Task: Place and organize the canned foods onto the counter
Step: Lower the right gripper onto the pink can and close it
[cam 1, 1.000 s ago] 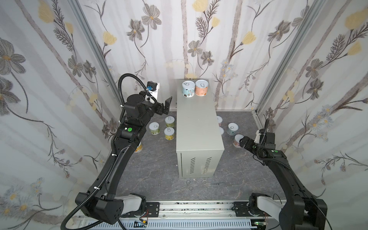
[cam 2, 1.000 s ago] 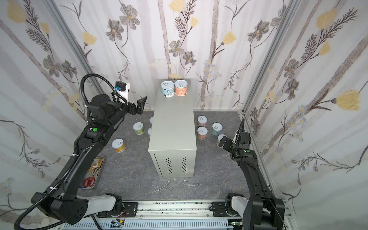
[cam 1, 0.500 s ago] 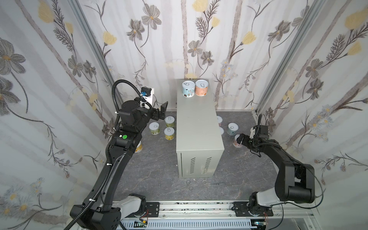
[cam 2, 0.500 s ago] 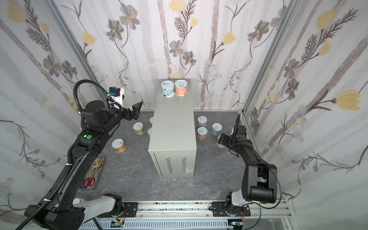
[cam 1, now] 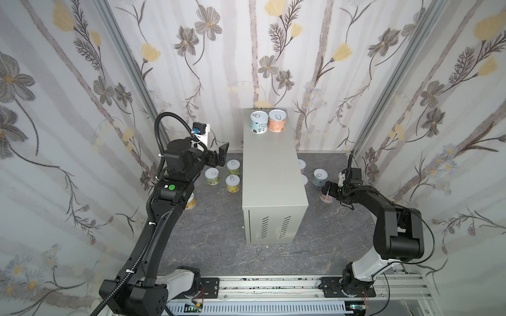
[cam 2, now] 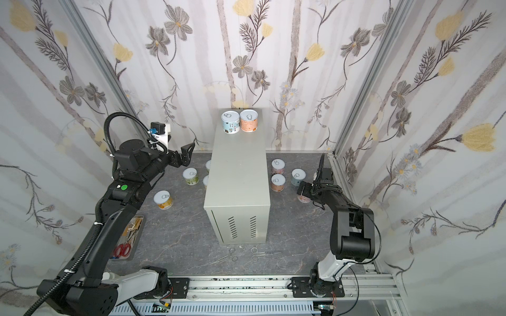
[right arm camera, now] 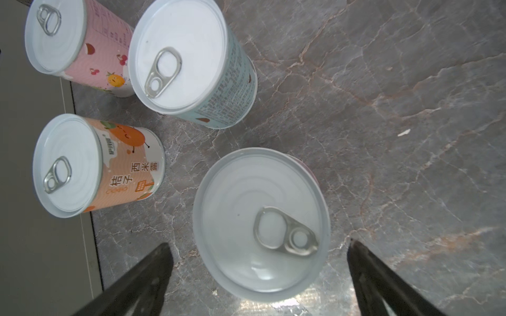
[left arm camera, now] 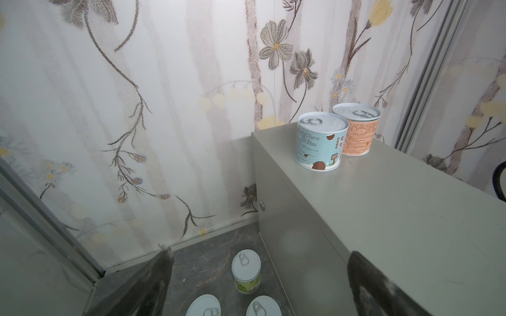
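The counter (cam 1: 273, 175) (cam 2: 238, 175) stands mid-floor. At its far end stand two canned foods, a light-blue can (cam 1: 259, 122) (left arm camera: 320, 142) and an orange can (cam 1: 277, 121) (left arm camera: 358, 134). Left of it, three cans (cam 1: 233, 167) (cam 1: 212, 176) (cam 1: 233, 183) stand on the floor, and my left gripper (cam 1: 221, 157) (left arm camera: 260, 253) hangs open and empty above them. Right of the counter, my right gripper (cam 2: 302, 190) (right arm camera: 260, 244) is open, its fingers either side of a can (right arm camera: 260, 219) and clear of it. Pink (right arm camera: 76, 41), light-blue (right arm camera: 191, 63) and orange (right arm camera: 90, 164) cans stand beyond.
A yellow can (cam 2: 163, 199) stands by the left arm. Forceps (cam 1: 257, 257) and scissors (cam 1: 290, 251) lie on the floor before the counter. A metal tool tray (cam 2: 128, 238) sits at the front left. Wallpapered walls close in on three sides.
My left gripper has drawn back from the counter's edge and sunk a little, still open. My right arm has folded its elbow up while its gripper settled over the can on the right.
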### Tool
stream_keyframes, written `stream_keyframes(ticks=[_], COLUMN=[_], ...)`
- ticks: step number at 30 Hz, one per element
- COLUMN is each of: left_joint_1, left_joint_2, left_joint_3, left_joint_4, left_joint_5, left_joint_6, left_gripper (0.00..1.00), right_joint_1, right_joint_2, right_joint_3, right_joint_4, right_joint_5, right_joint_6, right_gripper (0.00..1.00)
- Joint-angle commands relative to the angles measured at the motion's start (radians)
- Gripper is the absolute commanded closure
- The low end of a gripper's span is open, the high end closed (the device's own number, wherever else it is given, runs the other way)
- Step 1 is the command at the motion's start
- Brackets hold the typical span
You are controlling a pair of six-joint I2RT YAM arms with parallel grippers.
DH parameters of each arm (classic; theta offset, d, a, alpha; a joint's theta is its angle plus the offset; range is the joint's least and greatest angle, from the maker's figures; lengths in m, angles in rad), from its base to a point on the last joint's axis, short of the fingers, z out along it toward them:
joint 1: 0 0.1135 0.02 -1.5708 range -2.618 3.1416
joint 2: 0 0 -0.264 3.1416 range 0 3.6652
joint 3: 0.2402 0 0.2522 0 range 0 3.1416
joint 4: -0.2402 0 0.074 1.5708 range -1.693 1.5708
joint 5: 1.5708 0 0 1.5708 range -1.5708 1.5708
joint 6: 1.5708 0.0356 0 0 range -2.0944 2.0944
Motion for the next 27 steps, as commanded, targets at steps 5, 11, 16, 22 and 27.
stream_keyframes(ticks=[5,11,16,22,27], left_joint_1=[0.007,0.008,0.008,0.008,0.009], left_joint_2=[0.020,0.038,0.054,0.062,0.061], left_joint_3=[0.002,0.000,0.005,0.005,0.006], left_joint_4=[0.042,0.048,0.052,0.057,0.056], left_joint_5=[0.007,0.007,0.013,0.015,0.015], left_joint_6=[-0.003,-0.004,-0.005,-0.004,-0.004], left_gripper=[0.00,0.00,0.00,0.00,0.00], right_joint_1=[0.042,0.065,0.066,0.070,0.071], right_joint_2=[0.074,0.108,0.122,0.143,0.153], right_joint_3=[0.070,0.093,0.099,0.119,0.133], right_joint_4=[-0.018,-0.039,-0.043,-0.049,-0.063], right_joint_5=[0.100,0.147,0.166,0.175,0.174], right_joint_6=[-0.059,-0.081,-0.088,-0.103,-0.116], right_gripper=[0.01,0.13,0.19,0.26,0.40])
